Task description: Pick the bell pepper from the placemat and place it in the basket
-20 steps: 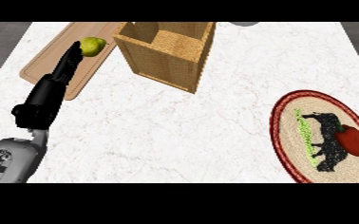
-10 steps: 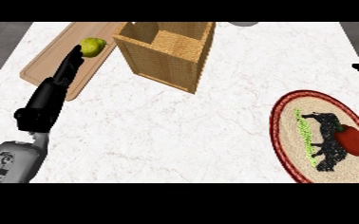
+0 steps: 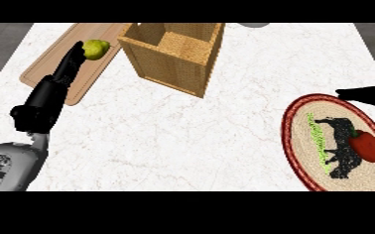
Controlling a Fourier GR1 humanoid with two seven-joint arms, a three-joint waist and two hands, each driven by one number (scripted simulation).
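— Head view: where's the pepper?
— On the placemat at the right edge, well apart from the basket.
— Left hand?
— Fingers straight, holding nothing, tips just beside a green fruit on the board.
— Right hand?
— Only a black sliver above the placemat. I cannot tell whether it is open or closed.
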